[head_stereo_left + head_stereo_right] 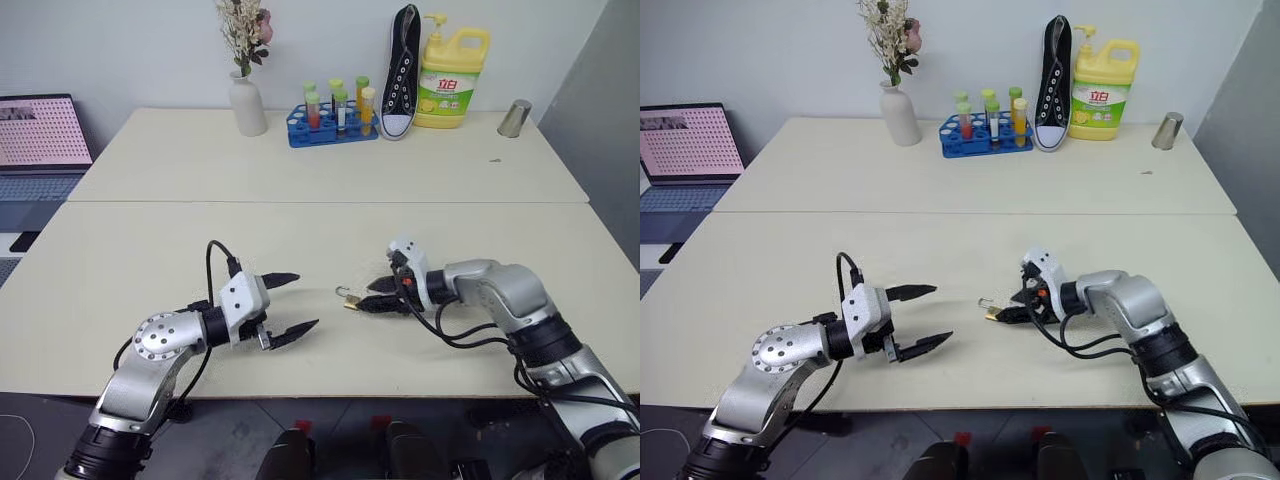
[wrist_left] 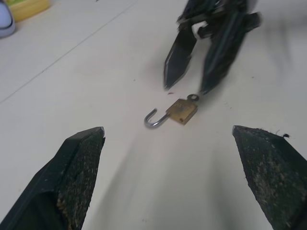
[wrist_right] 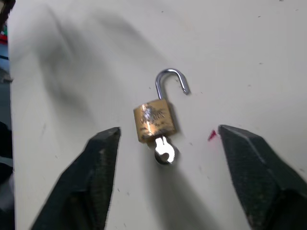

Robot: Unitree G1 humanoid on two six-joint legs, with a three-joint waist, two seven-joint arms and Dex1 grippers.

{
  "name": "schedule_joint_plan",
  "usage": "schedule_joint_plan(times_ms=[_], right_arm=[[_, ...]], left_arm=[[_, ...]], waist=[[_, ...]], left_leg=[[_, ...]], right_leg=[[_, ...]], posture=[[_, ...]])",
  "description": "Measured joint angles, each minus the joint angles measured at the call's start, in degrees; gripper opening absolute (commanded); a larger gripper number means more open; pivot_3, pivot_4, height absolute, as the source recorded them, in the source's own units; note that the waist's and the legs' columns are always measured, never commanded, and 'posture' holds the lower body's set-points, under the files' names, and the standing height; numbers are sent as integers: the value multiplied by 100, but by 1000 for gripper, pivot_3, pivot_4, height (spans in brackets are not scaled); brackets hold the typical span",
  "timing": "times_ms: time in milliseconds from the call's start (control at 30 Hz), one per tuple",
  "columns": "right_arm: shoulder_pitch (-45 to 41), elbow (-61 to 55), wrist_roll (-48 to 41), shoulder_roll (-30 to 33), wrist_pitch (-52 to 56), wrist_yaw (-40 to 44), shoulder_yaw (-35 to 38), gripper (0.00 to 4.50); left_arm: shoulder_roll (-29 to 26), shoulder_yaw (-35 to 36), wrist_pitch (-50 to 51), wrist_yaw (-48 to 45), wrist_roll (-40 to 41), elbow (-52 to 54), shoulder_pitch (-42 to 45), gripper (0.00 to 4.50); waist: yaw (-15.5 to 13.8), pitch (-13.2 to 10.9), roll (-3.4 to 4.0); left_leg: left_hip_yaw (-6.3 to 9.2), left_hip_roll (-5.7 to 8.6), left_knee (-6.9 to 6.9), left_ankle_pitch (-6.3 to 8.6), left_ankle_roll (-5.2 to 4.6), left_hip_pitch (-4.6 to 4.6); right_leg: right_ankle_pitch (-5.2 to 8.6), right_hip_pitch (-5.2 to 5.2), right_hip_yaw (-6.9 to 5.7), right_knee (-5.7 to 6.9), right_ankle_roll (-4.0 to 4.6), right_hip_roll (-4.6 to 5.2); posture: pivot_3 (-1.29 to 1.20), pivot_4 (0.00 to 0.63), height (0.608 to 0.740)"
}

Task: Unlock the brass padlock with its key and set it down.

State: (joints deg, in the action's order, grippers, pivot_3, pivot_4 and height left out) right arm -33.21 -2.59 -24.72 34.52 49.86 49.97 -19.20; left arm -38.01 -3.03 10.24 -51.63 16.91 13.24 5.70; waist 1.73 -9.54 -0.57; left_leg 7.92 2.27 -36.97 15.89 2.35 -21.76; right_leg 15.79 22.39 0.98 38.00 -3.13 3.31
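Engraving on the brass padlock [image 3: 154, 120] was too blurred to read. It lay on the table [image 1: 300, 240], shackle sprung, key [image 3: 164, 151] in its base, at nine o'clock of the spread right pincer [image 1: 378, 296]. Left pincer [image 1: 290, 305] gaped empty. The detergent bottle [image 1: 452, 78] read "立白".

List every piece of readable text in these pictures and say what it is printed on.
"立白": red label on the yellow detergent bottle at the back of the table.
Smaller print on that bottle's label: too small to read.
Engraving on the face of the brass padlock: blurred, unreadable.
Laptop screen: a pink dotted pattern, with no legible text.
Test tube rack, shoe, vase, metal cup: no text visible.
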Motion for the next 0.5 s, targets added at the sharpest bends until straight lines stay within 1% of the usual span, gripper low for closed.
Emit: schedule_joint_plan(times_ms=[67,233,367,500], right_arm=[[334,-601,150,384,-371,55,132,4486],[1111,-2102,46,1019,-771,349,605,4486],[1604,-2774,-155,1241,-746,350,1008,4486],[1674,-2941,-146,1273,-738,243,1130,4486]], left_arm=[[-149,24,207,48,-63,4,45,4500],[-385,115,232,-116,-99,24,76,4500],[-531,120,223,-444,1,37,62,4500],[-558,114,198,-640,4,34,75,4500]], waist=[[0,-2,1],[10,-4,0],[6,-4,0],[4,-4,0]], left_leg=[[-3,0,0,0,0,-2],[-5,-5,1,0,0,1],[-6,-5,0,0,0,3],[-5,-5,0,0,0,3]], right_leg=[[0,1,1,-2,-1,1],[1,-1,1,-3,-1,0],[1,-5,1,-3,-1,0],[1,-6,0,-3,-1,0]], posture=[[0,150,740],[0,150,740],[0,150,740],[0,150,740]])
